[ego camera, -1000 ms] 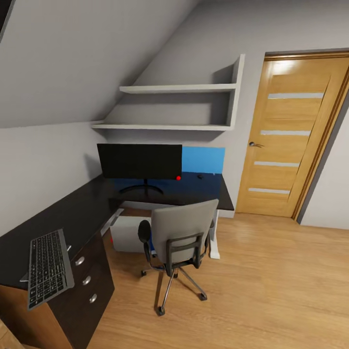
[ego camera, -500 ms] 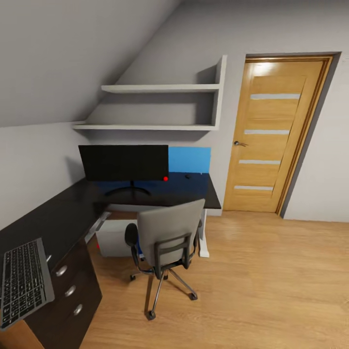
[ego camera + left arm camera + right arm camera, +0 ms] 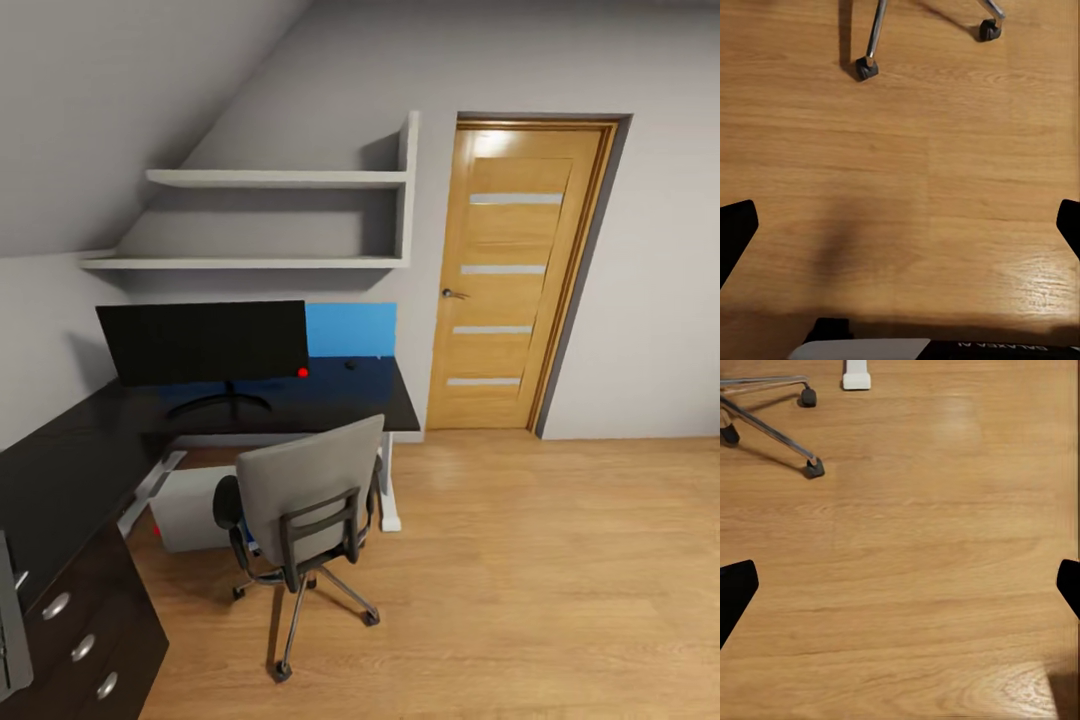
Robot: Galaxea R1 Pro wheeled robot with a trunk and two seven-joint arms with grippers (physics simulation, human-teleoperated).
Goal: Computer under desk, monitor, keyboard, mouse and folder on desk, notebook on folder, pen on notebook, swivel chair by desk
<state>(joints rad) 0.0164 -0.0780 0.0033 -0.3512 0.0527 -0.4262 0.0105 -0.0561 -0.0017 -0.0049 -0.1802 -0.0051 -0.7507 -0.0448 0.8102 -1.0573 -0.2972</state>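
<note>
Looking from the head view, the bedroom has sloped pale-grey walls, a light wood floor [image 3: 560, 580] and an oak door [image 3: 510, 280] with four pale glass strips. The L-shaped tabletop [image 3: 90, 450] is glossy black, with a dark drawer unit [image 3: 85, 640] bearing round silver knobs and a white leg [image 3: 388, 490] at its far end. The monitor [image 3: 205, 342], a wide black screen on a thin arched stand with a small red light at its lower corner, stands on the tabletop near the wall. The mouse [image 3: 350, 365], small, black and rounded, lies on the tabletop just beside the monitor, in front of a blue wall panel [image 3: 350, 330]. The computer [image 3: 190, 508], a plain light-grey box, sits on the floor under the tabletop. The swivel chair [image 3: 305, 510], grey with a tall back, black armrests and a chrome star base, stands close to the tabletop, its back turned to the camera; a sliver of blue shows at its seat. A thin edge of the keyboard [image 3: 8, 630] shows at the picture's border, by the drawers. Two white shelves [image 3: 260, 220] hang above.

In the left wrist view, the left end effector [image 3: 900, 229] hangs over the floor, its dark fingers spread wide apart, with chair casters [image 3: 866, 69] beyond.

In the right wrist view, the right end effector [image 3: 900, 589] is likewise spread apart over bare floor, near chair legs [image 3: 772, 431] and the foot of the white leg.
</note>
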